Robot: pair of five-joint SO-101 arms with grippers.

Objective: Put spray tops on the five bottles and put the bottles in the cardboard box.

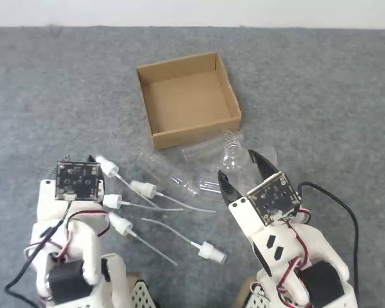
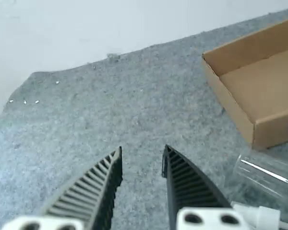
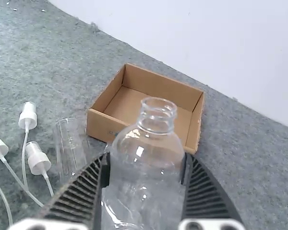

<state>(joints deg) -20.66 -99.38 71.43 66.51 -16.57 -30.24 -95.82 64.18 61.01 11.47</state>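
My right gripper (image 1: 242,170) (image 3: 145,162) is shut on a clear bottle (image 1: 233,154) (image 3: 145,143); the bottle's open neck points away toward the cardboard box (image 1: 189,96) (image 3: 149,103). Other clear bottles (image 1: 162,168) (image 3: 69,143) lie on the grey mat in front of the box. Several white spray tops (image 1: 143,188) (image 3: 36,158) with long thin tubes lie between the two arms. My left gripper (image 2: 141,155) hangs open over bare mat with nothing between its fingers, a bottle (image 2: 266,177) and a spray top (image 2: 259,215) off to its side.
The box stands open with nothing inside, at the far middle of the mat. One spray top (image 1: 212,251) lies apart near the right arm's base. A black cable (image 1: 346,212) loops beside the right arm. Bare mat stretches left and right of the box.
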